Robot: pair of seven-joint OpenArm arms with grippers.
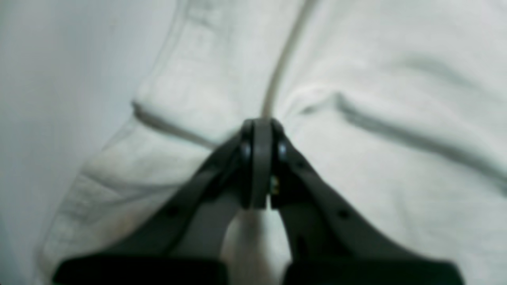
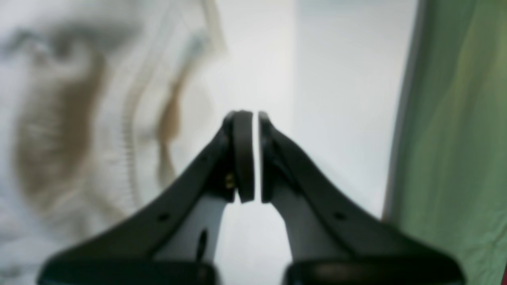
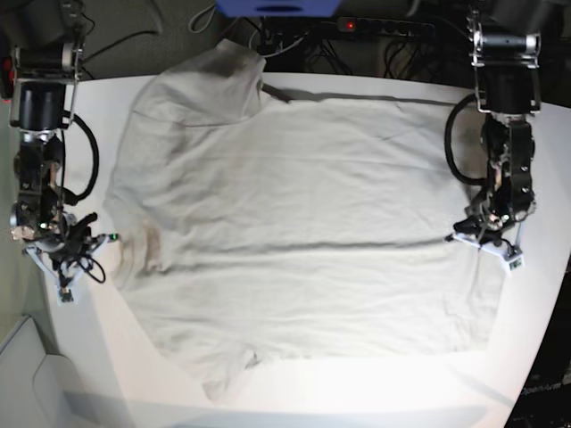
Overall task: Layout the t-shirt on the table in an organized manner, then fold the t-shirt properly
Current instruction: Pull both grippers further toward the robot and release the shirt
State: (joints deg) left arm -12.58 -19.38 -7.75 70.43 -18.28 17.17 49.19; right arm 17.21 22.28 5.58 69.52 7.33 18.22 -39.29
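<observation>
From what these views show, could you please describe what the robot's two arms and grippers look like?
Both arms are dark metal link assemblies with black looped cables and boxy upper housings. The left gripper and right gripper share one design: matte dark grey curved fingers ending in flat rounded pads, with small screw holes along each finger and a lighter grey inner body.

The t-shirt (image 3: 294, 232) lies spread flat on the table (image 3: 375, 392), covering most of the middle of the base view. One sleeve reaches toward the upper left of the frame, the other toward the lower left. Bare tabletop runs along the bottom edge and down the left side. The right arm's gripper (image 3: 105, 239) sits at the shirt's left edge, mid-height; the left arm's gripper (image 3: 464, 234) sits at the shirt's right edge, over the cloth. A power strip (image 3: 384, 27) lies behind the table, top centre.
</observation>
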